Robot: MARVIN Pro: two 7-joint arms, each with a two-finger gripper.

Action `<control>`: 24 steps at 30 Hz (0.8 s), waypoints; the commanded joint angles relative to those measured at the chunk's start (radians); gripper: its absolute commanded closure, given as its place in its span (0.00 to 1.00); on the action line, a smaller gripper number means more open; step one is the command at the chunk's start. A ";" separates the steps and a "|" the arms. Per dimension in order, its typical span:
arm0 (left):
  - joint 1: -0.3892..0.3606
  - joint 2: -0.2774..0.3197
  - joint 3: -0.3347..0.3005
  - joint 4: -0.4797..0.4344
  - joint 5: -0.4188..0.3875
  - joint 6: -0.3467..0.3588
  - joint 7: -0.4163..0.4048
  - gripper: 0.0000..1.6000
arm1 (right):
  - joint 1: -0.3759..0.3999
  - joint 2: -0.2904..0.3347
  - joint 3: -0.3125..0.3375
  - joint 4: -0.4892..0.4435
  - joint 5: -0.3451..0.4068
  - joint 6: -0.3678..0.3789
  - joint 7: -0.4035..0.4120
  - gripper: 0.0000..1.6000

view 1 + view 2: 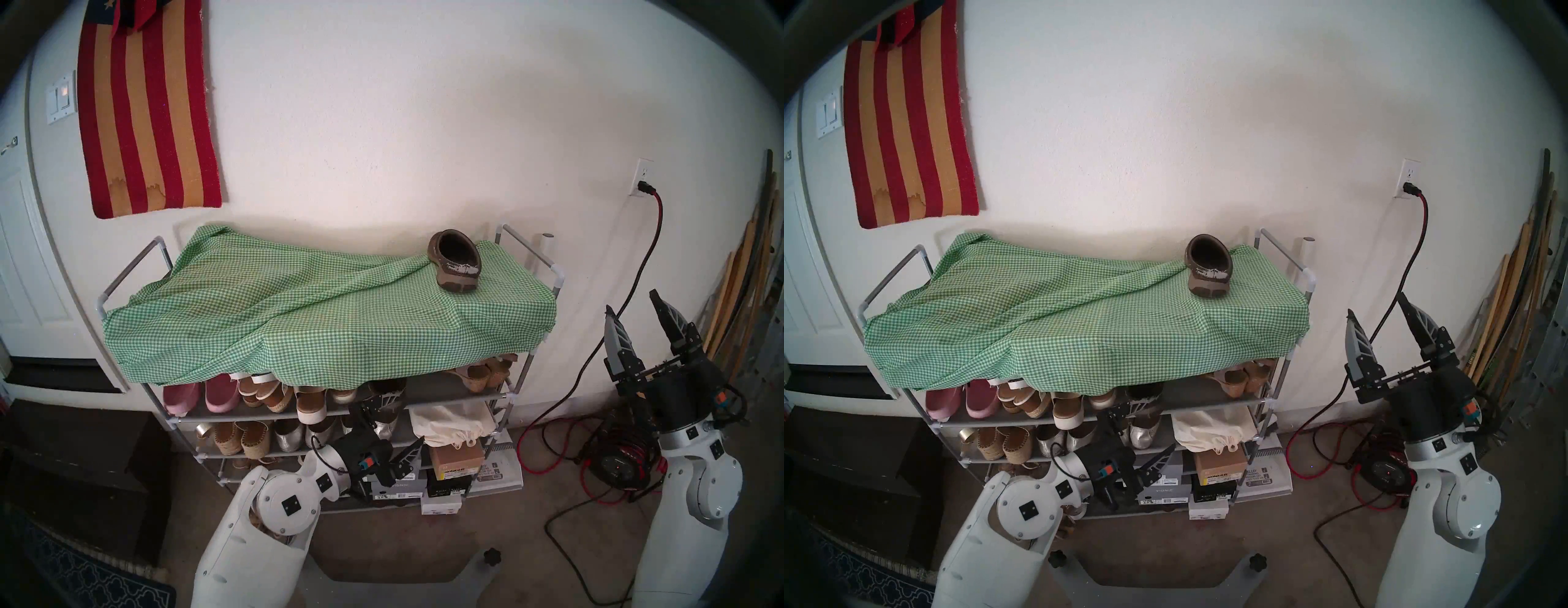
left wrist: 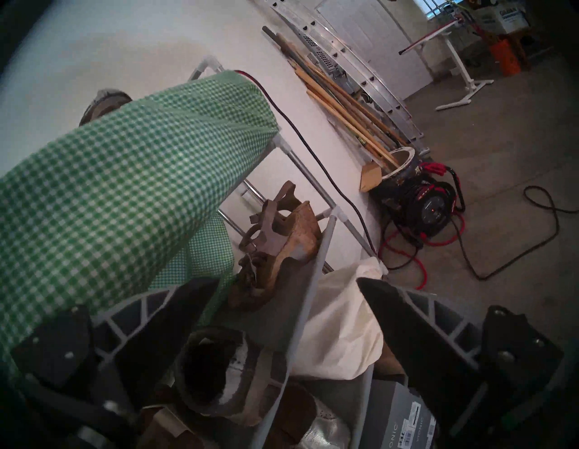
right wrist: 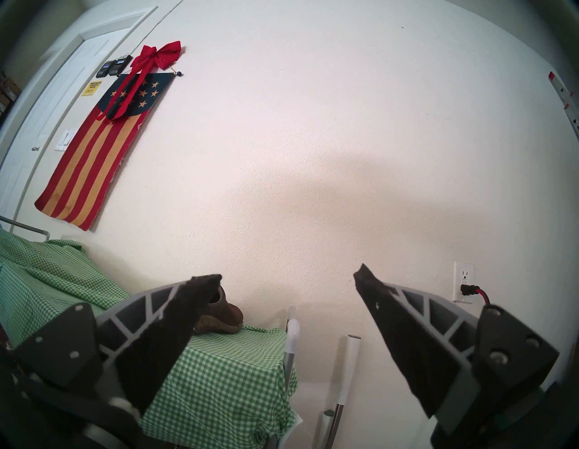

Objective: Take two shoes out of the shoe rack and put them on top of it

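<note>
My left hand [image 1: 392, 429] reaches into the shoe rack [image 1: 500, 397] below the gingham cloth [image 1: 297, 318], fingers spread wide, holding nothing; one brown clog [image 2: 216, 373] lies on the shelf between them. The other clog [image 1: 455, 266] sits on top, far right. My right hand [image 1: 632, 316] hangs open and empty right of the rack.

a home garage or utility entry is shown. a bare concrete floor [image 1: 488, 547] is seen beneath a tiered shoe rack [image 1: 505, 397] crowded with family shoes and shoe boxes [image 1: 396, 488] and draped with a gingham cloth [image 1: 297, 322]. a striped flag hanging [image 1: 144, 110] with a red bow [image 3: 156, 55] is fixed to the white wall beside a panelled door [image 3: 47, 103]. an aluminium ladder [image 2: 351, 59], wooden-handled tools [image 2: 341, 103] and a cord reel [image 2: 432, 210] are kept against the wall.
</note>
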 commanded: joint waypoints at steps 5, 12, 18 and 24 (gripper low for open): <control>-0.172 -0.016 -0.019 0.155 0.015 0.033 -0.034 0.00 | 0.002 0.003 -0.004 -0.005 0.001 0.001 0.001 0.00; -0.223 -0.023 -0.008 0.228 0.040 0.030 -0.045 0.00 | 0.001 0.003 -0.004 -0.005 0.001 0.001 0.001 0.00; -0.266 -0.034 0.001 0.293 0.063 0.028 -0.030 0.00 | 0.001 0.004 -0.004 -0.005 0.001 0.001 0.000 0.00; -0.296 -0.035 0.011 0.346 0.093 0.019 -0.006 0.00 | 0.000 0.004 -0.005 -0.005 0.002 0.001 0.000 0.00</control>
